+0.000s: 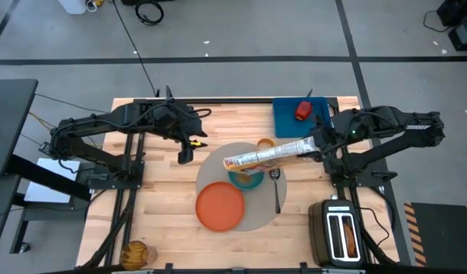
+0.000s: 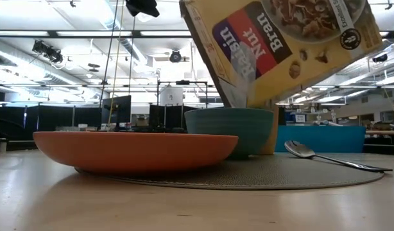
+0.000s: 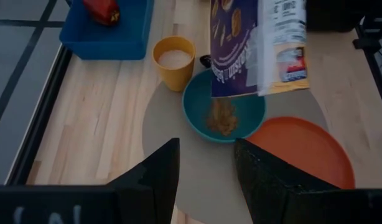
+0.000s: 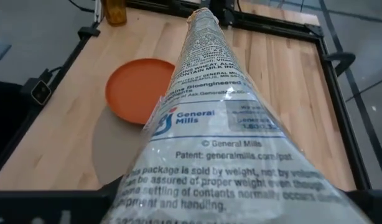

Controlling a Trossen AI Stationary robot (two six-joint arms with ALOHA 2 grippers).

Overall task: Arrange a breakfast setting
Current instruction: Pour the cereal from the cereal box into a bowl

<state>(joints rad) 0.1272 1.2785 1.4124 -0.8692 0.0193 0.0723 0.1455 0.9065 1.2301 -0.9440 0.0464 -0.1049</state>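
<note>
A cereal box hangs tilted over the teal bowl, with my right gripper shut on it. Brown cereal falls from its lower open end into the bowl. The bowl, the orange plate and the metal spoon rest on the round grey mat. Just beyond the bowl stands the orange cup, on the mat's far edge. My left gripper hovers open above the mat's left side, touching nothing. My right gripper holds the cereal box by its upper end, the end toward the table's right. It comes from the right, slanting downward. The box itself hides the fingers in the wrist view. The box is lifted clear and slopes down to the left, with its mouth over the bowl.
A blue board at the far right carries a red pepper. The black toaster stands at the near right corner. A brownish round thing lies at the near left edge. Bare wood lies left of the mat.
</note>
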